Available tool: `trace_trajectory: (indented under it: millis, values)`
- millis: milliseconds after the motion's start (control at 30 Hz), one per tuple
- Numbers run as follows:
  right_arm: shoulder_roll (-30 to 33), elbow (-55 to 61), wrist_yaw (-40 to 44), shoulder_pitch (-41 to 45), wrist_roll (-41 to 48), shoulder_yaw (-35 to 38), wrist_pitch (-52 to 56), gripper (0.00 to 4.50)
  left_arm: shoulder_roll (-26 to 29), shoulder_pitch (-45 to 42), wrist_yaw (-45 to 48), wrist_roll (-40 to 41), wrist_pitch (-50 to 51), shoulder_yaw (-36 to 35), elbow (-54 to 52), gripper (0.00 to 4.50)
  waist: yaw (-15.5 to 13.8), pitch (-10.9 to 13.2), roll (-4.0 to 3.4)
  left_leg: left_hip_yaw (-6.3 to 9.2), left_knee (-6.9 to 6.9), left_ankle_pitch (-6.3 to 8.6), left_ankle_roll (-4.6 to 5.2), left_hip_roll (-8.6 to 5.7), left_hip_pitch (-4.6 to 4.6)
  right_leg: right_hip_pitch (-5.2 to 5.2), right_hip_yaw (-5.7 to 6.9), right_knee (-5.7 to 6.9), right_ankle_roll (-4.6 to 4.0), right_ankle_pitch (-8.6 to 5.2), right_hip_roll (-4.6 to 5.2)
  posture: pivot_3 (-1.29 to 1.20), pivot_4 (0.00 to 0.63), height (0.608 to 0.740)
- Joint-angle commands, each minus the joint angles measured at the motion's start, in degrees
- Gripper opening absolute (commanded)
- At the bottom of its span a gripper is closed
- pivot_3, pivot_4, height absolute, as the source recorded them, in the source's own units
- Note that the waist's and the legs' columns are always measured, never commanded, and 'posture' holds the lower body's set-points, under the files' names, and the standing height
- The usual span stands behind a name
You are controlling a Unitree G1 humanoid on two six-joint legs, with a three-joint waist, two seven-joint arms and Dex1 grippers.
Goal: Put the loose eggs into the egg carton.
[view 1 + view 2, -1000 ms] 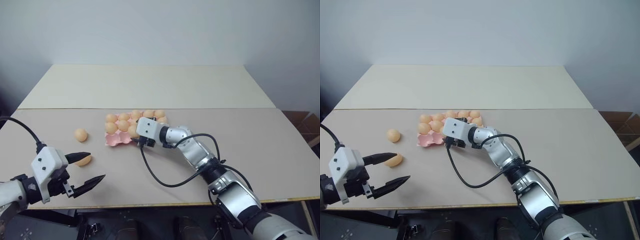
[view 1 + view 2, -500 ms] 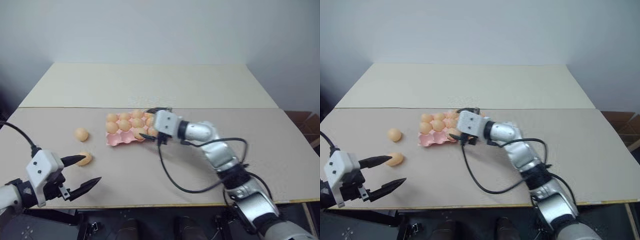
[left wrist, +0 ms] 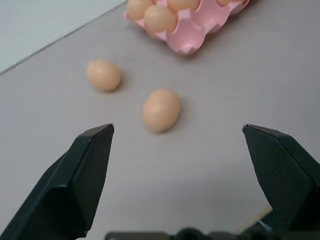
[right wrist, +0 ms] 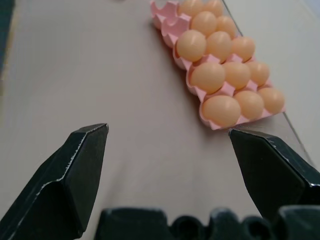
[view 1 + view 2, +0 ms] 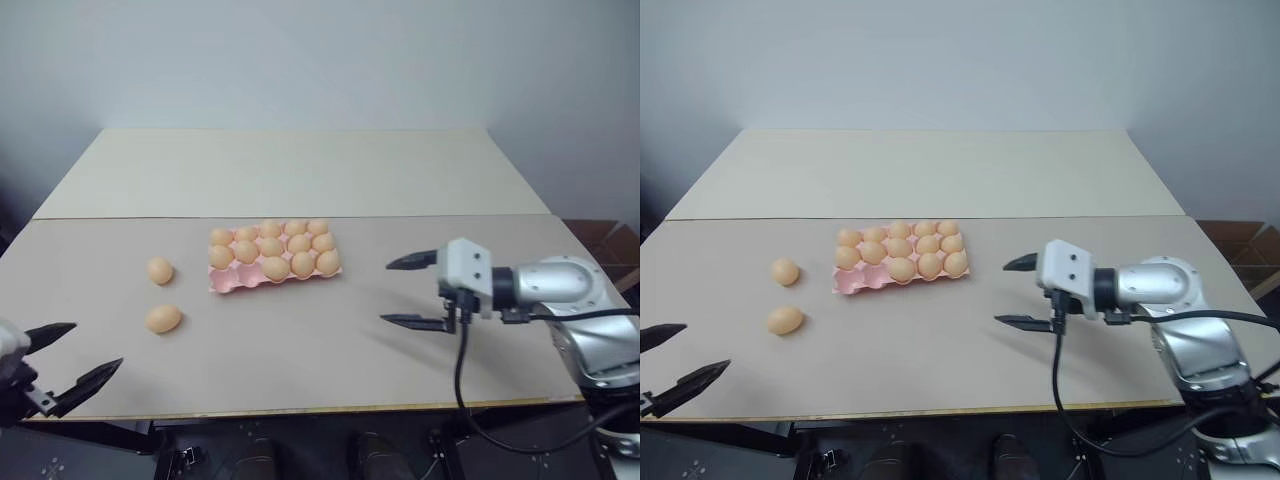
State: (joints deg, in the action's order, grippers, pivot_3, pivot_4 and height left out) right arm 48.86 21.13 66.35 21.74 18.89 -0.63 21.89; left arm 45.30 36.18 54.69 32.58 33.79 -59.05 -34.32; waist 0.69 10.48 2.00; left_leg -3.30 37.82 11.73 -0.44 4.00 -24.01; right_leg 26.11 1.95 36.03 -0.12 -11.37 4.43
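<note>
On the table: 2 loose eggs (image 5: 160, 271) lie left of the egg carton (image 5: 229, 281), near it, apart from each other.
Carton: 13 eggs seated; 2 cups at its near-left corner bare.
Left gripper (image 5: 62, 359): jaws spread, empty, near the front-left edge.
Right gripper (image 5: 414, 291): jaws spread, empty, well right of the carton.
Handling: eggs look light, smooth, rounded, likely to roll and crack; pinch gently across the middle.
Left wrist view: both loose eggs lie ahead of its fingertips (image 3: 99, 136).
Right wrist view: the carton's filled rows, right end nearest.
</note>
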Motion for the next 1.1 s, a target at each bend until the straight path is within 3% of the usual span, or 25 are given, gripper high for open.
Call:
trace_trajectory:
  millis: [33, 233, 467, 767, 1033, 1100]
  values:
    - [1.4, 1.8, -0.1, -0.9, 0.9, 2.1, -0.8, 4.46, 0.4, -1.0, -0.7, 0.2, -0.6, -2.0, 0.2, 4.50, 0.0, 0.0, 0.03, 0.00, 0.01, 0.01, -0.01, 0.00, 0.00, 0.00, 0.00, 0.01, 0.00, 0.00, 0.00, 0.00, 0.150, 0.740]
    - [0.7, 1.2, -2.8, -1.3, -0.9, 0.2, -1.5, 4.46, 0.3, -3.2, -2.5, -1.0, -0.8, 1.8, 0.2, 4.50, 0.0, 0.0, 0.05, 0.01, 0.02, 0.04, -0.07, 0.00, 0.00, 0.00, -0.01, 0.01, 0.00, 0.00, 0.00, 0.00, 0.150, 0.740]
    - [-2.0, 3.4, -6.5, -1.7, -2.4, -2.2, -1.2, 4.46, -0.2, -17.6, -11.0, -5.4, -1.9, 17.6, 7.7, 4.50, -0.5, -0.1, 0.16, 0.00, 0.03, -0.05, 0.07, -0.02, -0.02, -0.01, -0.06, 0.06, 0.01, 0.02, -0.04, 0.00, 0.150, 0.740]
    - [-2.7, 7.0, -10.2, -2.1, -2.8, -2.6, 1.1, 4.46, -2.2, -28.5, -12.3, -10.4, -7.4, 31.9, 19.7, 4.50, -0.8, -0.2, 0.25, -0.10, 0.04, -0.06, 0.09, -0.03, -0.04, 0.01, -0.18, 0.04, 0.22, 0.16, -0.04, 0.00, 0.150, 0.740]
    - [-1.9, 10.8, -12.1, -4.4, -2.8, -1.8, 2.9, 4.46, -3.1, -32.8, -12.4, -12.2, -8.7, 37.7, 25.0, 4.50, -1.0, -0.2, 0.32, -0.11, 0.04, -0.06, 0.09, -0.03, -0.03, 0.00, -0.19, 0.06, 0.25, 0.19, -0.04, 0.00, 0.150, 0.740]
    - [-1.9, 11.0, -12.7, -4.6, -2.9, -1.7, 3.2, 4.50, -3.9, -33.4, -12.4, -11.2, -8.6, 37.7, 25.6, 4.11, -1.0, -0.2, 0.32, -0.11, 0.04, -0.06, 0.09, -0.03, -0.03, 0.00, -0.19, 0.06, 0.26, 0.20, -0.04, 0.00, 0.150, 0.740]
